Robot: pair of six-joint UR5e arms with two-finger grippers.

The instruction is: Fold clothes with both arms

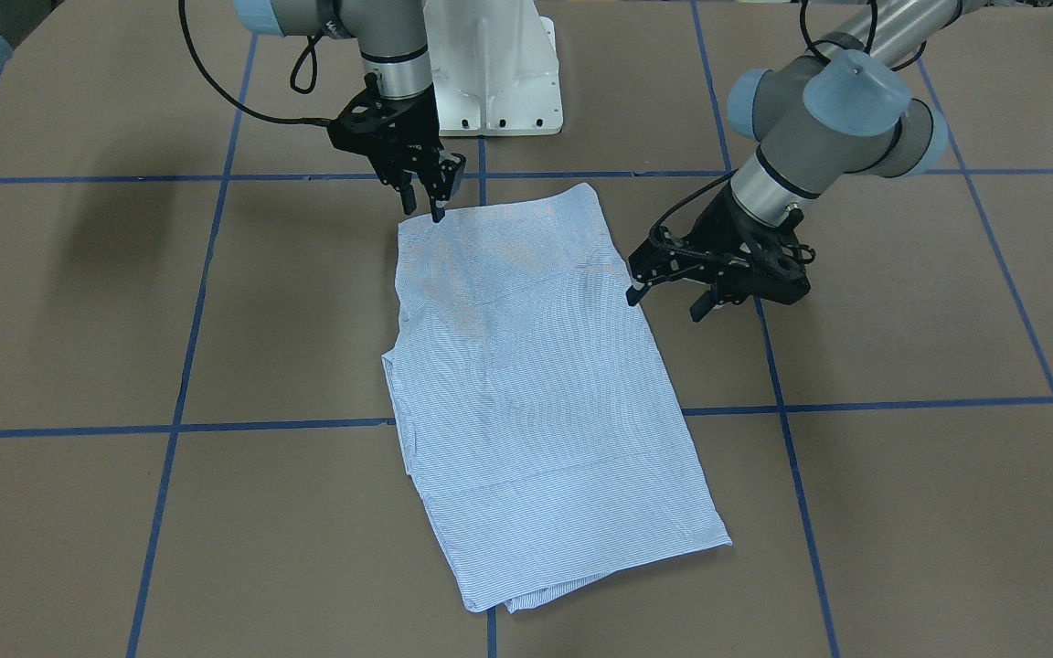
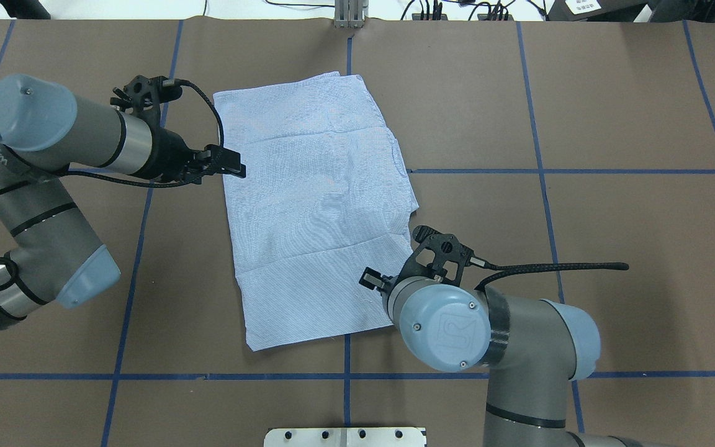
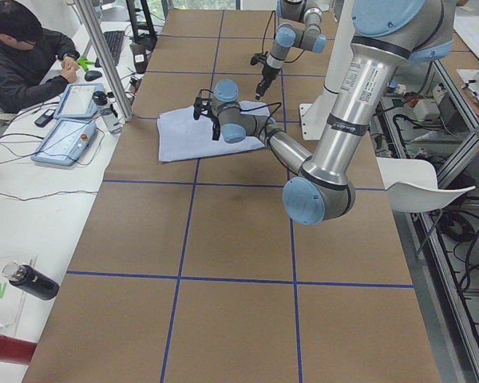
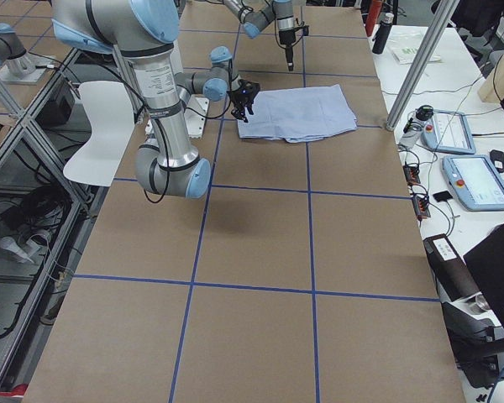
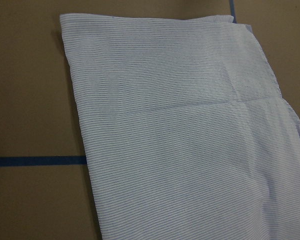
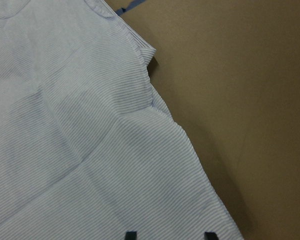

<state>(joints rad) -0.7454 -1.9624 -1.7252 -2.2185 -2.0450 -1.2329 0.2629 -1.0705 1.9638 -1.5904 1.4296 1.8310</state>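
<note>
The clothes are one light blue striped shirt, folded into a long rectangle and lying flat mid-table; it also shows as the shirt. My right gripper points down at the shirt's corner nearest the robot base. It is open, and its two fingertips stand apart just over the cloth in the right wrist view. My left gripper hovers low beside the shirt's long edge, open, with nothing between its fingers. In the left wrist view only the shirt shows, no fingers.
The white pedestal base stands behind the shirt. Blue tape lines grid the brown table cover. A person sits at a side desk with a teach pendant. A dark bottle lies on that desk.
</note>
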